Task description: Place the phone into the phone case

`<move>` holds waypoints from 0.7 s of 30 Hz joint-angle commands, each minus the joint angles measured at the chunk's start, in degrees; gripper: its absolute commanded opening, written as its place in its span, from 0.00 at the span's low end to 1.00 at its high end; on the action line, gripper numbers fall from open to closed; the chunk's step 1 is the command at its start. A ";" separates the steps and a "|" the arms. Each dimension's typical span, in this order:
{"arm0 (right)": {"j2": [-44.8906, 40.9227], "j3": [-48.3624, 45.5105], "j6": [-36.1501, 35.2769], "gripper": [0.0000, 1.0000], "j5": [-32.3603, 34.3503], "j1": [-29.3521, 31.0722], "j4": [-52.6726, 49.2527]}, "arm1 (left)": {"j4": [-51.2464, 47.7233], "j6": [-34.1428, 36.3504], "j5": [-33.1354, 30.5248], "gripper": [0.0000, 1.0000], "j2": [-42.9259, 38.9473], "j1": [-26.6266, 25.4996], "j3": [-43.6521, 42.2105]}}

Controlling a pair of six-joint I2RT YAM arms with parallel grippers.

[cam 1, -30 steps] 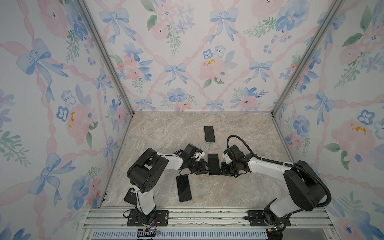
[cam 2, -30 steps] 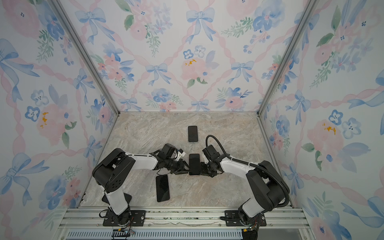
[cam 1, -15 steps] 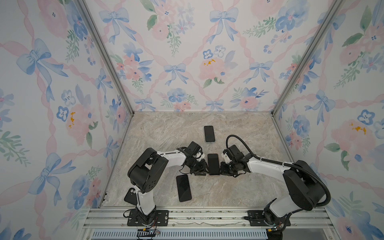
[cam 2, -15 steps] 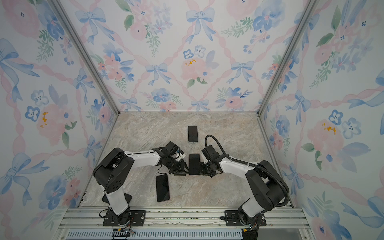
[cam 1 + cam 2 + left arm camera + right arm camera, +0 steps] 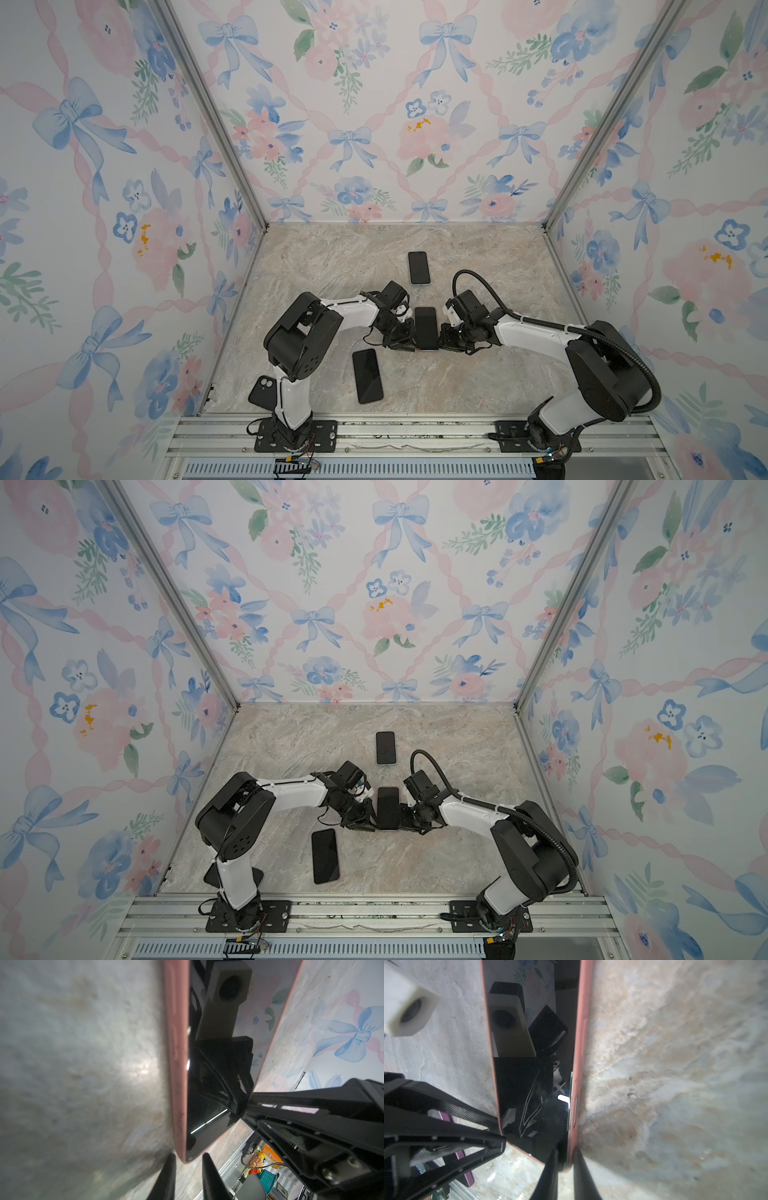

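In both top views the phone (image 5: 426, 328) lies flat on the table (image 5: 478, 374), just below centre of the frame, with a gripper at each long side. The wrist views show it sitting inside a pink case (image 5: 176, 1064), the glass ringed by the pink rim.

The left gripper (image 5: 188, 1169) has its jaws narrowed over one lower corner, one finger over the glass and one outside the case wall. The right gripper (image 5: 564, 1169) pinches the opposite corner the same way, nearly closed on case and phone together.

The step in hand looks like the final seating: squeezing the corners so the rim snaps over the edge. At the right gripper's corner a thin silvery edge shows beside the rim, so that side may not be fully in.

Next, I judge, comes firm pressure there, then release.

Two other phones (image 5: 418, 268) (image 5: 367, 376) lie apart, untouched.
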 commanded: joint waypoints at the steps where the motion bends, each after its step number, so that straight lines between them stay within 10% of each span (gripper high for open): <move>1: 1.85 -0.99 1.12 0.14 -1.29 1.41 1.70 | -1.80 1.17 -1.95 0.22 2.07 -0.63 0.95; 14: 0.76 -0.33 2.65 0.09 0.45 2.99 -0.17 | -3.35 1.82 -3.30 0.09 2.07 -1.51 2.68; 21: -3.62 7.57 -4.31 0.27 10.23 2.34 -13.40 | -10.17 6.43 -10.85 0.25 -1.02 -0.06 7.22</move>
